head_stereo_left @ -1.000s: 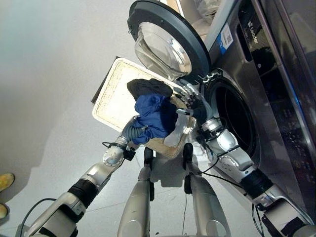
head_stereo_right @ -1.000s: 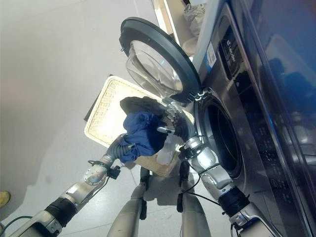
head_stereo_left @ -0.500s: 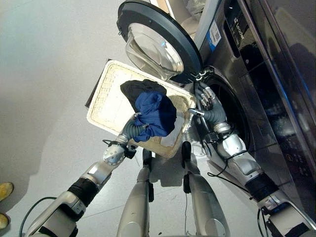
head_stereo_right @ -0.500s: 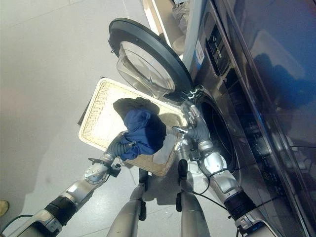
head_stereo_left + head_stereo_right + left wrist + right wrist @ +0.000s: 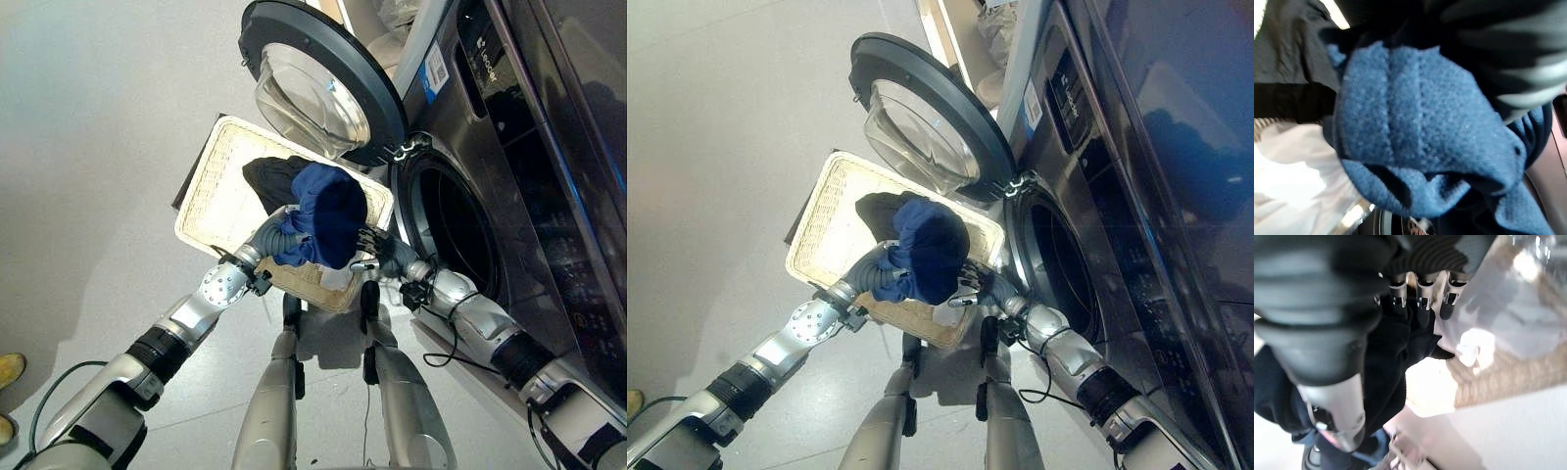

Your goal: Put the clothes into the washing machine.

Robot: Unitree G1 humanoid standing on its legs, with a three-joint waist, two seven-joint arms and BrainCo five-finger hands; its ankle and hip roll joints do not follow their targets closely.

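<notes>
A blue knitted garment (image 5: 330,213) hangs bunched above the wicker basket (image 5: 217,168), with my left hand (image 5: 277,235) shut on it from below. In the left wrist view the blue garment (image 5: 1415,127) lies right past the hand's cover. My right hand (image 5: 375,249) reaches in from beside the washing machine's drum opening (image 5: 453,230). Its straight fingers (image 5: 1422,293) touch the garment's lower edge. A black cloth (image 5: 268,176) and a white cloth (image 5: 340,280) lie in the basket. The drum looks dark inside.
The round glass door (image 5: 323,83) stands swung open above the basket, left of the drum. The basket sits on the grey floor, its near corner close to the machine's front. A person's yellow shoe (image 5: 10,367) shows at the far left.
My left hand has lifted the blue garment higher and nearer the drum opening. My right hand has dropped from the drum's rim to the garment's lower edge.
</notes>
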